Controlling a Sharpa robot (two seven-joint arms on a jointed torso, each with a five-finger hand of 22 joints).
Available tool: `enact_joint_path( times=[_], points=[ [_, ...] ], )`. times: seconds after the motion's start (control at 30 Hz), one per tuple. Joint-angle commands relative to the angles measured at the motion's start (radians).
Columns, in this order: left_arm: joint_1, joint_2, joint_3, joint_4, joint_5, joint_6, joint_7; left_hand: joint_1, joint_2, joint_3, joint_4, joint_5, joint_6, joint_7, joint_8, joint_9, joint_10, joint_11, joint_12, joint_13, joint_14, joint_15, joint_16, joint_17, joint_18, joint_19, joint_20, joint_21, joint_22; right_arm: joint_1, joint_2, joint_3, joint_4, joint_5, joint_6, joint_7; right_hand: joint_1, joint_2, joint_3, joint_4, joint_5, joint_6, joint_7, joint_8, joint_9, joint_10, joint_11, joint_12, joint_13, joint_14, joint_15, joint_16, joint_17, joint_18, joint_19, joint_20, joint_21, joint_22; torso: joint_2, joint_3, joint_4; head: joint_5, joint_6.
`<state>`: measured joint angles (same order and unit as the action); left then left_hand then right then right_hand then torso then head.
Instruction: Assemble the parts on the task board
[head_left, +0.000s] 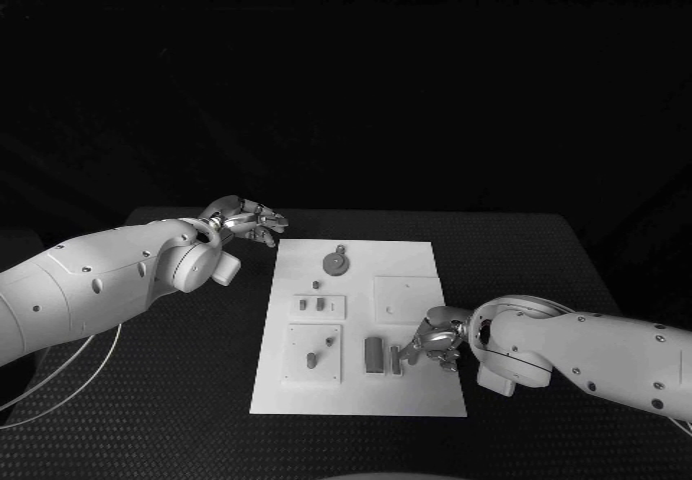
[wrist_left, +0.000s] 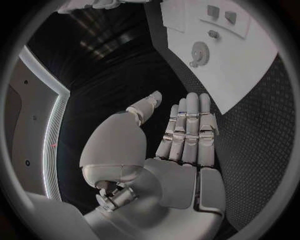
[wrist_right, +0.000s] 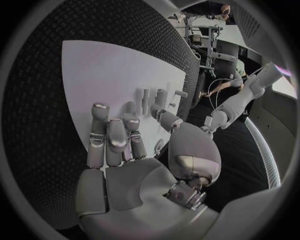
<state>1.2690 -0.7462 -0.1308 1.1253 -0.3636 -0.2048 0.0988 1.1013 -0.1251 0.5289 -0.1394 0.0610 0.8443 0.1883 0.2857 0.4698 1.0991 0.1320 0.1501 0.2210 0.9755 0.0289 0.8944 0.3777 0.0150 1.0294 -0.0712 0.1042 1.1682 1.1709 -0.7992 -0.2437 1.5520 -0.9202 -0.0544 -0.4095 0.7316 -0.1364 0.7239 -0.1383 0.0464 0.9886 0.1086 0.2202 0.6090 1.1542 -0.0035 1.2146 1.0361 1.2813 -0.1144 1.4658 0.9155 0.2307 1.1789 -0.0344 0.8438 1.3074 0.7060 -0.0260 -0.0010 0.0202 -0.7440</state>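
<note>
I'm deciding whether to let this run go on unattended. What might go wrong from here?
1. The right hand hovers low over the task board, right beside the flat-lying grey parts; a small slip might knock them askew.
2. Its fingers partly hide those parts, so a pick may be misjudged.
3. The left hand sits off the board's far corner, open, unable to steady it.

My left hand sits at 10 o'clock, palm flat, fingers straight and side by side, thumb apart, holding nothing. My right hand sits at 4 o'clock, fingers partly curled, also empty. Both forearms angle inward.
</note>
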Motion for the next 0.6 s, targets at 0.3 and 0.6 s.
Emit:
enact_joint_path(
  times=[0.3,0.6],
  points=[
    [0.0,0.013,0.0,-0.007,0.068,-0.009,0.043,-0.01,0.0,-0.002,0.007,0.0,-0.004,0.0,0.009,-0.001,-0.003,0.0,0.008,-0.001,0.004,0.001,-0.006,0.002,0.006,0.005,0.002,-0.006,0.002,0.043,-0.004,0.024,-0.131,0.196,-0.081,0.425,0.057,0.01,0.004,-0.037,0.001,-0.001,-0.001,0.01,0.008,-0.001,-0.002,-0.006,-0.004,-0.014,0.003,-0.011,-0.035,0.03,-0.012,-0.003,-0.006,0.016,-0.006,0.0009,-0.0022,-0.018,0.057],
    [0.0,0.037,0.001,-0.049,0.161,0.028,0.105,0.002,0.023,-0.003,-0.006,-0.001,0.031,-0.017,0.029,0.003,0.025,-0.01,0.023,0.003,-0.01,0.004,-0.034,-0.003,-0.001,-0.012,0.005,-0.02,0.005,0.051,0.087,0.098,-0.413,0.432,-0.095,0.618,0.111,0.054,0.002,-0.091,0.001,-0.032,0.011,0.009,0.021,-0.089,0.011,-0.086,-0.043,-0.119,0.017,-0.099,-0.073,0.01,-0.134,0.043,-0.069,0.009,-0.029,0.0027,-0.0062,-0.032,0.137]
  ],
)
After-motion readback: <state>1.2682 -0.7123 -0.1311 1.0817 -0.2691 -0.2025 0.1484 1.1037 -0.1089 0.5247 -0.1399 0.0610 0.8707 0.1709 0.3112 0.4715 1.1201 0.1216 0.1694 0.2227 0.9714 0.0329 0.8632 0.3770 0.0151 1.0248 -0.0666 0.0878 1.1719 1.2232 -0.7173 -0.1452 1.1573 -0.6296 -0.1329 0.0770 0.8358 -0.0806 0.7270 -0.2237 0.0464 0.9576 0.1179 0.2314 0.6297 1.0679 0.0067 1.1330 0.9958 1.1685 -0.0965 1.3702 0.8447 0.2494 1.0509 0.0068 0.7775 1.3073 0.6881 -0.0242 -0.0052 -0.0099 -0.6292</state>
